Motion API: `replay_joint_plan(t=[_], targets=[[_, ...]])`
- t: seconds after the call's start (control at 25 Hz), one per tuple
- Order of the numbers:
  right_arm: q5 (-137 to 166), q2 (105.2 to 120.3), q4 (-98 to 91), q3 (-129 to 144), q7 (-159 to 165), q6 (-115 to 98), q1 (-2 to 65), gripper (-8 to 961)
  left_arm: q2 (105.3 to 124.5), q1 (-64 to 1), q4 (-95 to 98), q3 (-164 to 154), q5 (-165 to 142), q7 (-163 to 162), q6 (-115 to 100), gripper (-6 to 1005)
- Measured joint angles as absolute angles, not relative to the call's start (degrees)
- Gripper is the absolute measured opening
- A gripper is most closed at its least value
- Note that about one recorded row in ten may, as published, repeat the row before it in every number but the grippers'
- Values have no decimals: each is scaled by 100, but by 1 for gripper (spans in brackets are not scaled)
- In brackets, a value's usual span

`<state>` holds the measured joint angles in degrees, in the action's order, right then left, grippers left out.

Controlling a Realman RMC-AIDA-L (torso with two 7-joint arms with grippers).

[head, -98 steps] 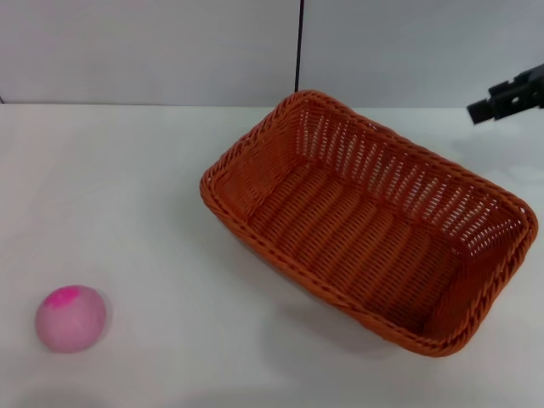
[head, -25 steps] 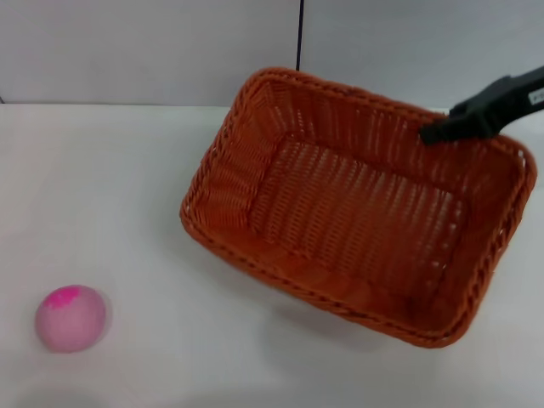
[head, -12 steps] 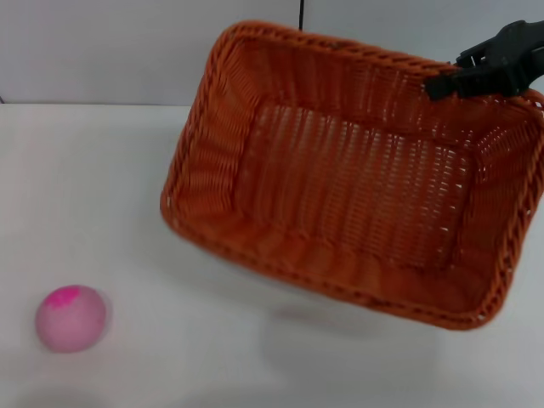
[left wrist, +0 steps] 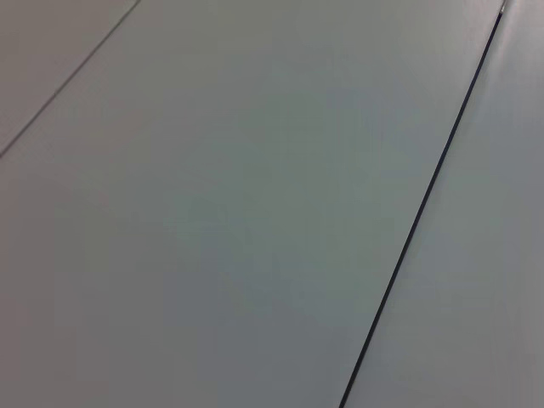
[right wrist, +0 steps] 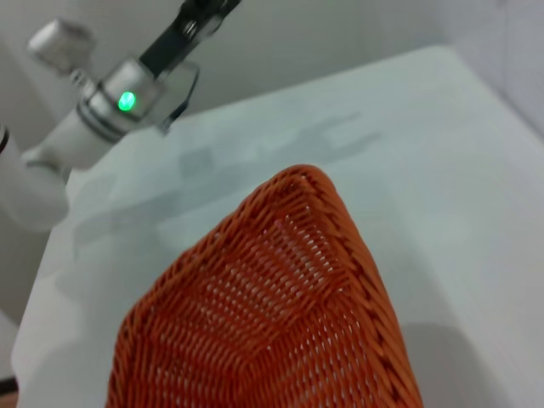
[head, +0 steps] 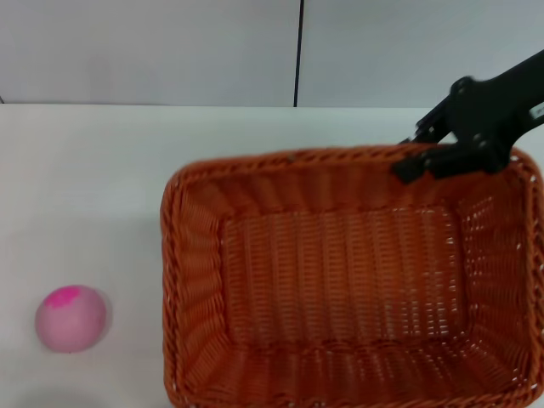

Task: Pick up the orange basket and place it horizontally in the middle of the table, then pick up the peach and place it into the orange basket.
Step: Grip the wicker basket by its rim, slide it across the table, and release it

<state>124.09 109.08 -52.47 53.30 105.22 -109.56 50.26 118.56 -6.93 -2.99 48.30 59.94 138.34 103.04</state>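
While the right gripper (head: 418, 160) is clamped on the orange basket's (head: 340, 280) far rim, the peach (head: 71, 318) sits well left on the bench (head: 93, 187); left gripper state indeterminable.

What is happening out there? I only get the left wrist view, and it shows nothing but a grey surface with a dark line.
Observer: In the head view, the right tool grips the far rim of an orange basket.
Operator: Any fruit inside?
Observer: None. A peach lies on the table, left of the basket and apart from it.
Operator: Where is the left arm?
Observer: The right wrist view shows the left arm beyond the basket, with a green light glowing on it.
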Motion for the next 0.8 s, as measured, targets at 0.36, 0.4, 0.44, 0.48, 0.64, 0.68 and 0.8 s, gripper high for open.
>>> replay_joint_plan(t=[0.36,0.4,0.44,0.48,0.64,0.68,0.8], targets=[[12405,11108,-4630,5561,10060,-10258,5191,163,11857,-695,-311,4816,5994,13764,10349,798],[12406,11129,-4533,5574,10018,-10190,5227,163,11857,-695,-318,4813,5994,13763,10367,798],[12411,11146,-4426,5581,9971,-10128,5255,163,11856,-692,-347,4809,5994,13763,10382,798],[12417,11160,-4310,5584,9921,-10043,5284,163,11857,-688,-362,4804,5994,13763,10383,798],[12423,11228,-4012,5588,9780,-9742,5332,163,11857,-683,-376,4800,5994,13763,10383,798],[12424,11251,-3999,5589,9772,-9685,5329,163,11864,-659,-378,4794,5994,13763,10383,798],[12429,11296,-3968,5589,9763,-9535,5295,163,11864,-654,-378,4795,5994,13763,10383,798]])
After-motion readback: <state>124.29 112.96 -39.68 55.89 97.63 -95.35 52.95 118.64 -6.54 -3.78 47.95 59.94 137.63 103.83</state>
